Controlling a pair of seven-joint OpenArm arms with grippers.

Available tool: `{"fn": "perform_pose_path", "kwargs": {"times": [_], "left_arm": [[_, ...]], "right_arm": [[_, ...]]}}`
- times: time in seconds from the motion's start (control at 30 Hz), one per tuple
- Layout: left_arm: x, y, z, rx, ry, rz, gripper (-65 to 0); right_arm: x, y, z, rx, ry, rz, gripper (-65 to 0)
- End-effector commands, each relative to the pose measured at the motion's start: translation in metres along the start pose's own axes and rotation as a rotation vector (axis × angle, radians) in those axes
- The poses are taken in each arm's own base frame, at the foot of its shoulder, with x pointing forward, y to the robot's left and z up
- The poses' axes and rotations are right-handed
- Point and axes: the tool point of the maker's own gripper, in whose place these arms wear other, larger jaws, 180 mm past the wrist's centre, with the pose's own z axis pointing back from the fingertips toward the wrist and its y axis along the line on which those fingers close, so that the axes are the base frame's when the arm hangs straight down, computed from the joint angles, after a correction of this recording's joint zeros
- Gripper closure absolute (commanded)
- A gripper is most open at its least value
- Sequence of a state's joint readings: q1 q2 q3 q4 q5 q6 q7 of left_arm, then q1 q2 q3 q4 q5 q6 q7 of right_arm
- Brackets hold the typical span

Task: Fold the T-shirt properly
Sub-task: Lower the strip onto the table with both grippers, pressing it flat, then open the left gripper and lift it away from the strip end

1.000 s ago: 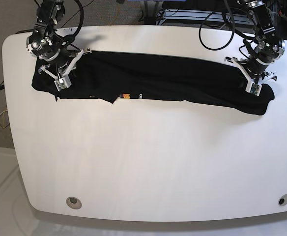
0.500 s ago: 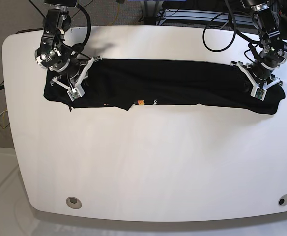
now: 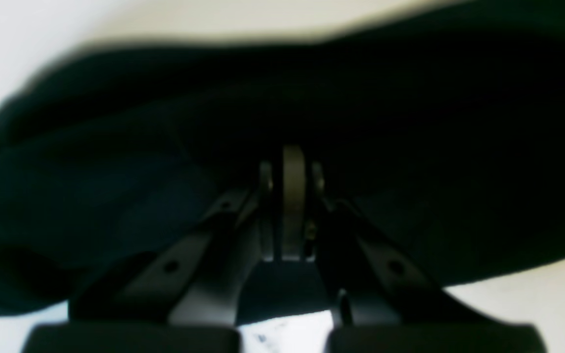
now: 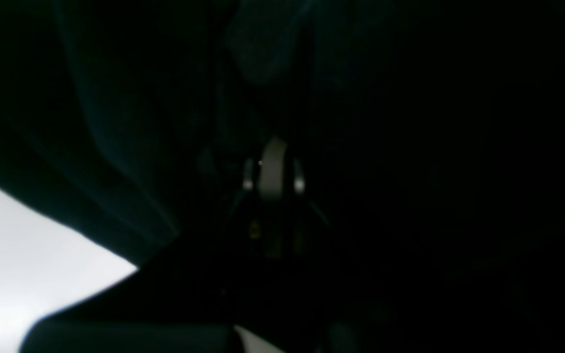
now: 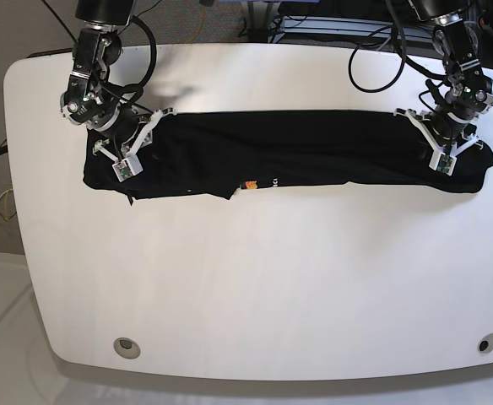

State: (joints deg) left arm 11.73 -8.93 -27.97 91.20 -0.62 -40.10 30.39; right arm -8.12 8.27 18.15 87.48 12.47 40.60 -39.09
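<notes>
Black cloth runs across the far half of the white table (image 5: 255, 287) as a long narrow band: the T-shirt (image 5: 314, 143), stretched between the two arms. The right gripper (image 5: 128, 156) pinches the band's end on the base view's left, and the left gripper (image 5: 439, 152) pinches the opposite end. Both sets of fingers are closed on the fabric, with no gap showing between them in either wrist view. Holding both ends at once likely keeps the band taut and straight, so a fold can be laid evenly rather than bunching in the middle. A small orange-and-white mark (image 5: 259, 183) peeks out at the band's near edge, beside a loose flap that hangs a little lower than the rest.

Much is hard to read. The right wrist view is almost wholly dark, filled with cloth, with only a wedge of table at lower left. The left wrist view is blurred, showing dim folds around the closed fingertips. How many layers each gripper holds cannot be told, nor whether the sleeves are tucked inside the band.
</notes>
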Motion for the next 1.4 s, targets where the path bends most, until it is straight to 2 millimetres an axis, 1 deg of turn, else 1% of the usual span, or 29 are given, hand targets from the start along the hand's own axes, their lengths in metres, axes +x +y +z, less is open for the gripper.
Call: {"fn": "perform_pose_path", "kwargs": {"times": [0.0, 0.13, 0.27, 0.33, 0.47, 0.6, 0.7, 0.8, 0.83, 0.9, 0.97, 1.0, 1.03, 1.07, 1.13, 1.2, 1.27, 1.3, 1.37], "left_arm": [[0.023, 0.007, 0.002, 0.013, -0.074, -0.01, 0.0], [0.024, 0.006, 0.002, 0.01, -0.077, -0.013, 0.0], [0.025, 0.004, 0.001, 0.006, -0.079, -0.012, 0.0], [0.026, -0.001, -0.001, -0.008, -0.079, -0.018, 0.0], [0.031, -0.003, -0.001, -0.012, -0.087, -0.03, 0.0], [0.039, -0.001, 0.006, 0.004, -0.107, -0.051, 0.0], [0.05, 0.01, 0.016, 0.043, -0.138, -0.064, 0.0], [0.059, 0.03, 0.029, 0.108, -0.167, -0.054, 0.0], [0.063, 0.044, 0.037, 0.151, -0.184, -0.038, -0.4], [0.071, 0.058, 0.044, 0.186, -0.208, -0.007, -3.4], [0.075, 0.075, 0.052, 0.218, -0.224, 0.038, -10.5], [0.075, 0.087, 0.059, 0.244, -0.226, 0.065, -16.1], [0.075, 0.095, 0.063, 0.262, -0.227, 0.077, -19.3], [0.076, 0.109, 0.072, 0.292, -0.228, 0.097, -26.6], [0.077, 0.124, 0.081, 0.32, -0.232, 0.13, -37.2], [0.079, 0.135, 0.09, 0.337, -0.246, 0.159, -45.9], [0.077, 0.143, 0.097, 0.332, -0.258, 0.196, -50.5], [0.076, 0.145, 0.097, 0.328, -0.26, 0.204, -50.2], [0.069, 0.151, 0.098, 0.3, -0.253, 0.251, -47.2]], "right_arm": [[-0.03, -0.016, 0.004, -0.065, 0.14, 0.022, 0.0], [-0.034, -0.024, 0.007, -0.103, 0.145, 0.018, 0.0], [-0.033, -0.038, 0.012, -0.149, 0.141, 0.012, 0.0], [-0.035, -0.042, 0.014, -0.16, 0.144, 0.004, 0.0], [-0.037, -0.043, 0.016, -0.165, 0.147, 0.001, 0.0], [-0.042, -0.041, 0.017, -0.162, 0.156, -0.001, 0.0], [-0.043, -0.04, 0.017, -0.159, 0.159, 0.0, 0.0], [-0.043, -0.04, 0.016, -0.158, 0.16, 0.001, 0.0], [-0.043, -0.039, 0.016, -0.156, 0.159, 0.001, 0.0], [-0.043, -0.038, 0.015, -0.155, 0.159, 0.0, 0.0], [-0.042, -0.036, 0.014, -0.15, 0.156, -0.003, 0.0], [-0.042, -0.033, 0.012, -0.145, 0.153, -0.008, 0.0], [-0.042, -0.032, 0.012, -0.144, 0.153, -0.009, 0.0], [-0.041, -0.032, 0.011, -0.143, 0.149, -0.011, 0.0], [-0.038, -0.032, 0.011, -0.143, 0.144, -0.009, 0.0], [-0.038, -0.032, 0.011, -0.144, 0.143, -0.009, 0.0], [-0.037, -0.033, 0.01, -0.144, 0.141, -0.008, 0.0], [-0.037, -0.033, 0.01, -0.144, 0.141, -0.008, 0.0], [-0.037, -0.031, 0.01, -0.142, 0.14, -0.01, 0.0]]}}
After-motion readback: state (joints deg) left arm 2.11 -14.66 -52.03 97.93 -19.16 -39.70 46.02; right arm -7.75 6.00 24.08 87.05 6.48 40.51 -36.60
